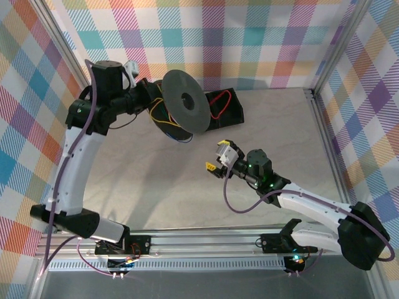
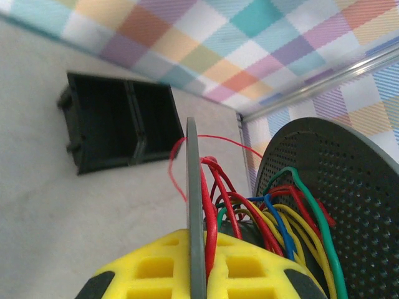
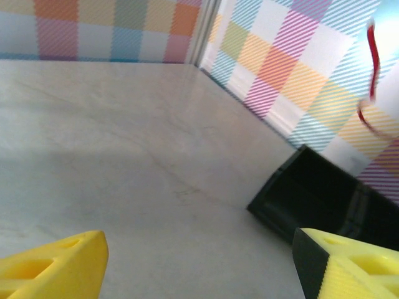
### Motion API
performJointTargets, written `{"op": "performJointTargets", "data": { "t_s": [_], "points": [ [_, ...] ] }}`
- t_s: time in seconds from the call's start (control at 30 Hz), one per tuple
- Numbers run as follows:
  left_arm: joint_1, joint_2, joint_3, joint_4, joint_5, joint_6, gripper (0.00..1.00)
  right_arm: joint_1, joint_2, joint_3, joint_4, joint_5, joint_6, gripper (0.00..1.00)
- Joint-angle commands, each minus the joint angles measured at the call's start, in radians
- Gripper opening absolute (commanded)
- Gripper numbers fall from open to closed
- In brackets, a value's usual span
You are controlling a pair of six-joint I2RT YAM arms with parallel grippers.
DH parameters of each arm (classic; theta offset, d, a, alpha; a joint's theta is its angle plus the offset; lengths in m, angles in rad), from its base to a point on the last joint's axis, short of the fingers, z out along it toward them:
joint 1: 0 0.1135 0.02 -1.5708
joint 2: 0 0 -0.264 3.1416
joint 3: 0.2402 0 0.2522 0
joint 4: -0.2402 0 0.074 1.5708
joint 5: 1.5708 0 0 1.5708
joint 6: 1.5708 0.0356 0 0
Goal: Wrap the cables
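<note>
On the spool [image 1: 187, 103], far side of the table [image 1: 156, 187]: cables [image 2: 249, 215] (red, yellow, plus blue + green) sit as loose turns btwn the two discs. Several bulge outward, not snug. One red cable [image 1: 218, 103] hangs in a loose loop off the spool, in front of the empty black tray; cannot tell if it joins the wound lot. A thin red loop stands off the disc rim in the left wrist view.

Left gripper [image 2: 199, 255]: yellow fingers pressed to either side of the near disc's rim, pinching it. A red strand runs down the same gap.

Right gripper [image 1: 216, 156]: fingers spread wide, nothing btwn them, hovering over bare table, well apart from the spool, tray ahead of it.

Judgement: step in hand = get the slack red cable onto the spool.
- L should hold the spool steady w/o crushing the trapped strand.
- R should take the cable near its free end, not mid-coil, hold light tension, and lay turns btwn the discs.
- Risks: slack turns slipping over the rim; the strand snagging on the tray wall.
</note>
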Motion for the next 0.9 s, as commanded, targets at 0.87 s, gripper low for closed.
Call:
{"op": "performJointTargets", "data": {
  "t_s": [0.87],
  "points": [
    [0.042,-0.086,-0.116,0.053,0.315,-0.129,0.00,-0.132,-0.006,-0.142,0.443,0.043,-0.161,0.63]
  ]
}}
